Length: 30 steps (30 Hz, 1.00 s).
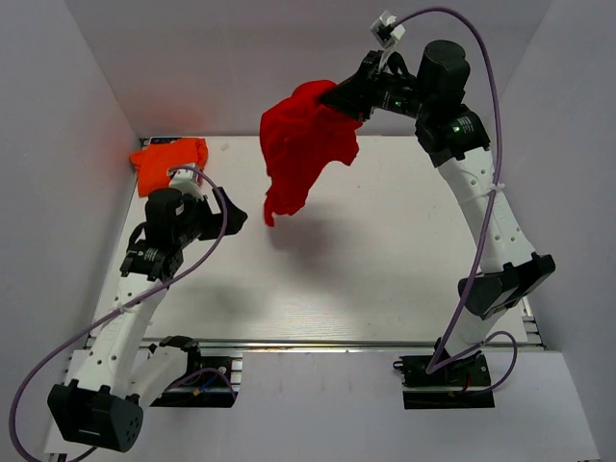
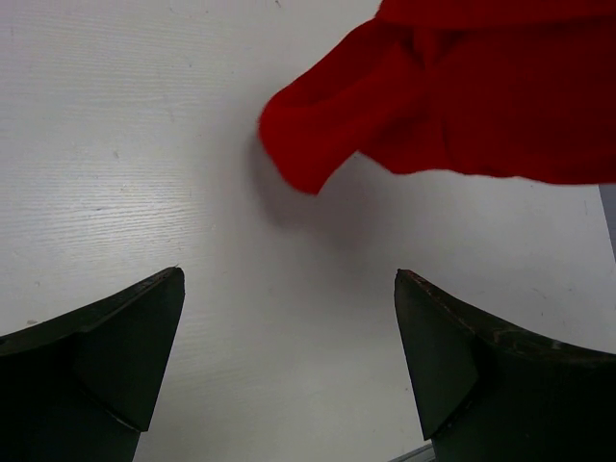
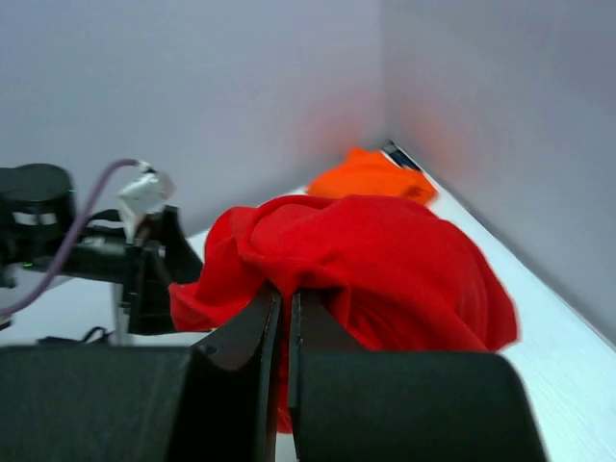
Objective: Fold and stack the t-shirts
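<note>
The right gripper has its fingers pressed almost together on a bunch of the red t-shirt and holds it in the air above the far part of the table. The cloth hides which part is pinched. The shirt hangs crumpled, with its long axis running down from the gripper and its lowest tip toward the left gripper, which is spread wide with nothing in it. The orange t-shirt lies in the far left corner, perhaps folded.

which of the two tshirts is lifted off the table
The red t-shirt: the right gripper pinches it and it hangs above the table. The orange t-shirt lies, perhaps folded, at the table's far left corner, ungripped.
</note>
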Each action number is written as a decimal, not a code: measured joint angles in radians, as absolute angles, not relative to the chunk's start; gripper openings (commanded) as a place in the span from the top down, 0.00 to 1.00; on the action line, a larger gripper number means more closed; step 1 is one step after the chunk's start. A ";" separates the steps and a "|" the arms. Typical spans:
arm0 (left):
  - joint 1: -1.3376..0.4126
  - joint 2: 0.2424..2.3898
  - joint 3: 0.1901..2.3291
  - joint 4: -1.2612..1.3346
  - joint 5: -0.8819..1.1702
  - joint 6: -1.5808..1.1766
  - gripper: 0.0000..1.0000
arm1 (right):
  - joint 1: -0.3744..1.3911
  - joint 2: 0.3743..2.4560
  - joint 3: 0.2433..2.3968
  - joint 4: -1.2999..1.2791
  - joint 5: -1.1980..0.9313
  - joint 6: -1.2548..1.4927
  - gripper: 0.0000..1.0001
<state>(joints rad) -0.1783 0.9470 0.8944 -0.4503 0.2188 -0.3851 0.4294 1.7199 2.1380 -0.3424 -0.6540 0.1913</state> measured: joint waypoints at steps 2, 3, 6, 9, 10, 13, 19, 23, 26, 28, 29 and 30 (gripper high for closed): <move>-0.178 0.917 0.897 -0.468 0.218 -0.386 0.00 | 0.433 1.716 2.140 -0.290 -0.710 0.230 1.00; -0.178 0.904 0.897 -0.474 0.216 -0.386 0.00 | 0.434 1.716 2.140 -0.273 -0.733 0.246 1.00; -0.178 0.875 0.907 -0.506 0.202 -0.386 0.00 | 0.439 1.717 2.139 -0.248 -0.789 0.285 1.00; -0.178 0.863 0.924 -0.532 0.186 -0.387 0.00 | 0.446 1.707 2.108 -0.222 -0.819 0.295 1.00; -0.178 0.858 0.927 -0.540 0.177 -0.390 0.00 | 0.449 1.695 2.075 -0.213 -0.820 0.290 1.00; -0.178 0.849 0.929 -0.569 0.160 -0.401 0.00 | 0.461 1.626 1.903 -0.214 -0.784 0.255 1.00; -0.178 0.856 0.923 -0.617 0.134 -0.430 0.00 | 0.467 1.433 1.245 -0.181 -0.515 0.205 0.71; -0.179 0.911 0.883 -0.625 0.146 -0.442 0.00 | 0.458 1.402 0.950 -0.237 -0.239 0.228 0.10; -0.181 1.013 0.842 -0.622 0.187 -0.434 0.00 | 0.455 1.328 0.872 -0.284 -0.102 0.249 0.10; -0.185 1.080 0.803 -0.616 0.218 -0.427 0.00 | 0.454 1.252 0.869 -0.297 -0.022 0.263 0.10; -0.187 1.098 0.782 -0.615 0.229 -0.426 0.00 | 0.454 1.210 0.869 -0.296 0.011 0.271 0.10; -0.192 1.110 0.755 -0.611 0.238 -0.422 0.00 | 0.454 1.169 0.869 -0.297 0.041 0.281 0.10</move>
